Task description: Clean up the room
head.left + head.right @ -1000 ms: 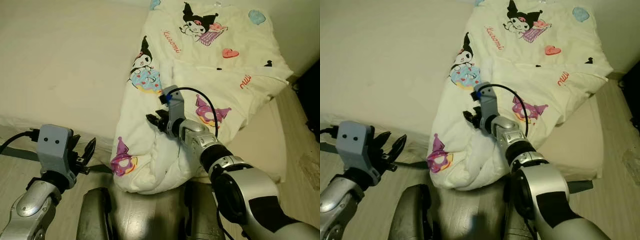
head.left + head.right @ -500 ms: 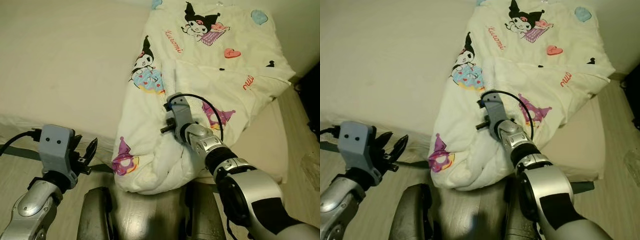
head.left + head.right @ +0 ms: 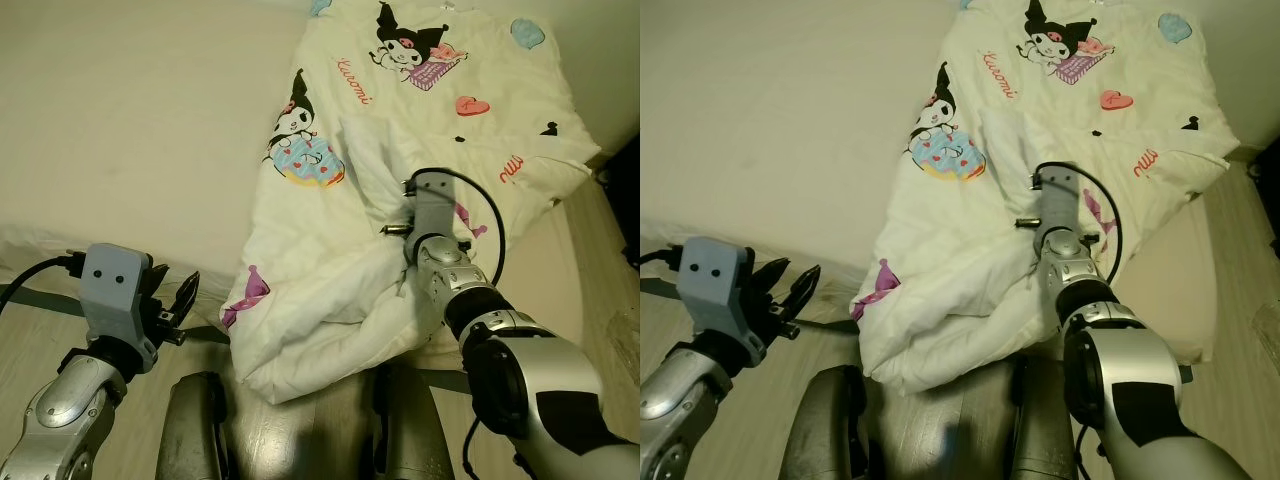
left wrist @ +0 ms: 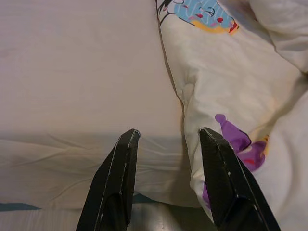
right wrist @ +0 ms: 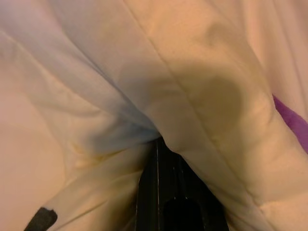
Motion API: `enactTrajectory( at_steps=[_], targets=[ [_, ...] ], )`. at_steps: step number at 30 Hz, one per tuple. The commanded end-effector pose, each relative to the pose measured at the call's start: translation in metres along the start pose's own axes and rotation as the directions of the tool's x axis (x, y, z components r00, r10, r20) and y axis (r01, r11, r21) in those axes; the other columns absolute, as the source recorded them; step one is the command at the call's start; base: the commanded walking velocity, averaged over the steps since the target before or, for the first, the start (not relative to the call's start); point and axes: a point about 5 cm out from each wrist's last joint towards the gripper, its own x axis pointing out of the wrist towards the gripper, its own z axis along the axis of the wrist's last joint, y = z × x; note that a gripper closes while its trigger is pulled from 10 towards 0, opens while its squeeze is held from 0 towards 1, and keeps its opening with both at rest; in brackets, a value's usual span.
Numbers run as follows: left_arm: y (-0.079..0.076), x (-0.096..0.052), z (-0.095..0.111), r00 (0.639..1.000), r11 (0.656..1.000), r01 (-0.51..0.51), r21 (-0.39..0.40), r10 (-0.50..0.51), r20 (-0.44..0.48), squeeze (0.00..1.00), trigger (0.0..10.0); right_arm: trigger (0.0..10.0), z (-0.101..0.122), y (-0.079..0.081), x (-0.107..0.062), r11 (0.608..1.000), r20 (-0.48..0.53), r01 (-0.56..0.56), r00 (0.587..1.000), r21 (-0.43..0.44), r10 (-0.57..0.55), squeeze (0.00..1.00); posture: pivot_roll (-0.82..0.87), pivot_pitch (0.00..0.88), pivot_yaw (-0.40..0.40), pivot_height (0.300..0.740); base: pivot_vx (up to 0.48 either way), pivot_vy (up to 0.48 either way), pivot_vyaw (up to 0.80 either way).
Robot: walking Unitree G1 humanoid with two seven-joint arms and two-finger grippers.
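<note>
White quilted fabric hides your right gripper (image 5: 166, 159): the cartoon-print blanket (image 3: 330, 290) folds over its black fingers (image 5: 168, 202), which are pressed together and pinch a ridge of it; the tips you cannot see. The blanket lies bunched on the bed (image 3: 130, 130), one corner hanging over the edge. Your left gripper (image 4: 168, 144) hovers with fingers spread, the mattress edge ahead of them and the blanket just beside one finger.

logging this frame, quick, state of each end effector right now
Left end effector: open, empty, hanging at the edge of the bed.
Right end effector: shut on a fold of the blanket.
</note>
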Motion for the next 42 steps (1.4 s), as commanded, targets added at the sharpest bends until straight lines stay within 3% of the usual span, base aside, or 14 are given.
enactTrajectory(
  at_steps=[1, 3, 5, 8, 12, 13, 16, 18, 19, 23, 24, 30, 36, 42],
  targets=[
    [0.002, -0.004, -0.006, 1.0, 1.0, 0.003, 0.012, -0.003, -0.029, 0.0, 10.0, 0.7, -0.008, -0.007, 0.0, 0.998, -0.021, 0.047, 0.999, 0.036, -0.046, 0.0, 0.09, 0.392, -0.052, 0.551, 0.0, 0.0, 0.0],
    [0.002, -0.004, -0.007, 0.999, 1.0, 0.004, 0.013, -0.003, -0.032, 0.0, 10.0, 2.0, -0.012, -0.003, -0.002, 0.997, -0.02, 0.05, 0.999, 0.058, -0.049, 0.0, 0.08, 0.388, -0.051, 0.551, 0.0, 0.0, 0.0],
    [0.001, -0.006, -0.01, 0.999, 1.0, 0.015, 0.022, -0.014, -0.044, 0.0, 10.0, 5.0, -0.03, 0.021, -0.012, 0.997, -0.015, 0.014, 1.0, 0.075, -0.013, 0.0, 0.06, 0.379, -0.045, 0.551, 0.0, 0.0, 0.0],
    [0.001, -0.007, -0.011, 0.999, 0.999, 0.02, 0.027, -0.018, -0.049, 0.0, 10.0, 5.5, -0.042, 0.04, -0.022, 0.997, -0.007, -0.04, 0.999, 0.072, 0.04, 0.0, 0.06, 0.375, -0.045, 0.551, 0.0, 0.0, 0.0],
    [0.001, -0.007, -0.011, 0.999, 0.999, 0.02, 0.027, -0.018, -0.049, 0.0, 10.0, 5.5, -0.042, 0.04, -0.022, 0.997, -0.007, -0.04, 0.999, 0.072, 0.04, 0.0, 0.06, 0.375, -0.045, 0.551, 0.0, 0.0, 0.0],
    [0.001, -0.007, -0.012, 0.999, 0.999, 0.02, 0.027, -0.019, -0.05, 0.0, 10.0, 7.3, -0.049, 0.047, -0.029, 0.996, 0.0, -0.081, 0.997, 0.04, 0.081, 0.0, 0.05, 0.369, -0.044, 0.551, 0.0, 0.0, 0.0],
    [0.001, -0.007, -0.012, 0.999, 0.999, 0.02, 0.027, -0.019, -0.05, 0.0, 10.0, 7.3, -0.049, 0.047, -0.029, 0.996, 0.0, -0.081, 0.997, 0.04, 0.081, 0.0, 0.05, 0.369, -0.044, 0.551, 0.0, 0.0, 0.0],
    [0.0, -0.007, -0.013, 0.998, 0.999, 0.025, 0.026, -0.024, -0.05, 0.0, 10.0, 8.9, -0.061, 0.038, -0.044, 0.993, 0.005, -0.117, 0.993, -0.016, 0.117, 0.0, 0.03, 0.352, -0.043, 0.551, 0.0, 0.0, 0.0],
    [-0.002, -0.007, -0.014, 0.998, 0.999, 0.033, 0.019, -0.033, -0.047, 0.0, 10.0, 10.0, -0.066, 0.016, -0.064, 0.994, 0.046, -0.097, 0.994, -0.059, 0.1, 0.0, 0.02, 0.342, -0.039, 0.551, 0.0, 0.0, 0.0],
    [-0.004, -0.006, -0.015, 0.998, 0.999, 0.042, 0.011, -0.041, -0.044, 0.0, 10.0, 10.0, -0.063, -0.005, -0.081, 0.995, 0.122, -0.062, 0.99, -0.08, 0.071, 0.0, 0.0, 0.334, -0.032, 0.551, 0.0, 0.0, 0.0],
    [-0.009, -0.004, -0.017, 0.997, 0.998, 0.06, -0.003, -0.06, -0.041, 0.0, 10.0, 10.0, -0.043, -0.038, -0.095, 0.995, 0.328, 0.065, 0.944, -0.075, -0.037, 0.0, 0.0, 0.322, -0.022, 0.551, 0.0, 0.0, 0.0],
    [-0.011, -0.001, -0.018, 0.996, 0.997, 0.076, -0.006, -0.076, -0.037, 0.0, 10.0, 10.0, -0.02, -0.061, -0.097, 0.987, 0.475, 0.154, 0.872, -0.041, -0.117, 0.0, -0.01, 0.318, -0.02, 0.551, 0.0, 0.0, 0.0],
    [-0.01, 0.002, -0.019, 0.997, 0.998, 0.069, 0.001, -0.069, -0.037, 0.0, 10.0, 10.0, -0.017, -0.046, -0.087, 0.997, 0.421, -0.001, 0.906, -0.083, 0.036, 0.0, 0.0, 0.312, -0.016, 0.551, 0.0, 0.0, 0.0],
    [-0.008, 0.005, -0.017, 0.999, 0.999, 0.051, 0.006, -0.051, -0.016, 0.0, 10.0, 10.0, 0.016, -0.018, -0.076, 0.959, 0.45, -0.215, 0.849, -0.187, 0.278, 0.0, 0.01, 0.308, -0.019, 0.551, 0.0, 0.0, 0.0]
  ],
)
